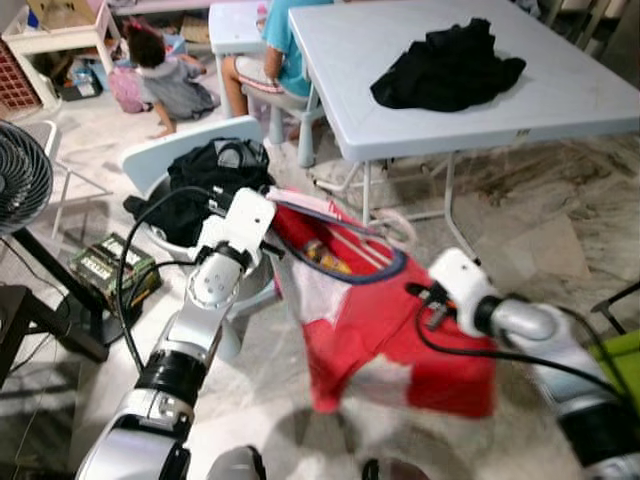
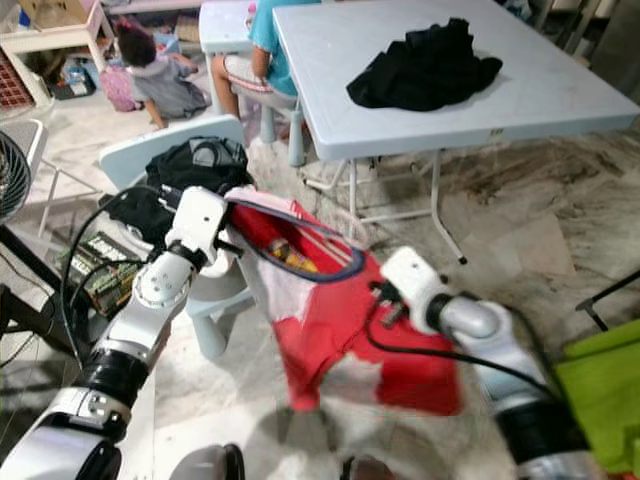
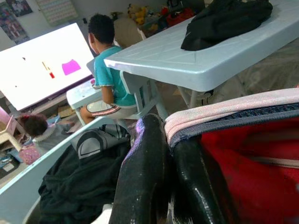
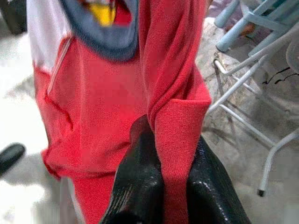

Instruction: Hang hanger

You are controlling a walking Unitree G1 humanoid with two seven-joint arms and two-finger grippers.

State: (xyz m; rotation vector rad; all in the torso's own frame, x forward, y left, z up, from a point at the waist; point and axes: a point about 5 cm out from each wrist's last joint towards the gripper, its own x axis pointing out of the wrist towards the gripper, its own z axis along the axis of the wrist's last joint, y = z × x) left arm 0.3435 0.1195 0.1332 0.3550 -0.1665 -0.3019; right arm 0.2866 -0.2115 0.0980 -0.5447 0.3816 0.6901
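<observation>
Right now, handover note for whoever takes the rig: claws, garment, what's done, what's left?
Left claw: shut on the red shirt at its collar edge.
Right claw: shut on a fold of the shirt, lower down.
Shirt hangs spread between both claws, above the floor, in front of the white table.
No hanger can be made out for certain; something pale sits inside the neck opening.
Done: shirt picked up. Left: hanging it.

White folding table (image 1: 560,100): black garment (image 1: 448,65) heaped on top. Person in teal shirt (image 1: 283,45) seated at its far-left corner. Second person (image 1: 165,80) on floor beyond. Fan (image 1: 20,175) well left of table.
</observation>
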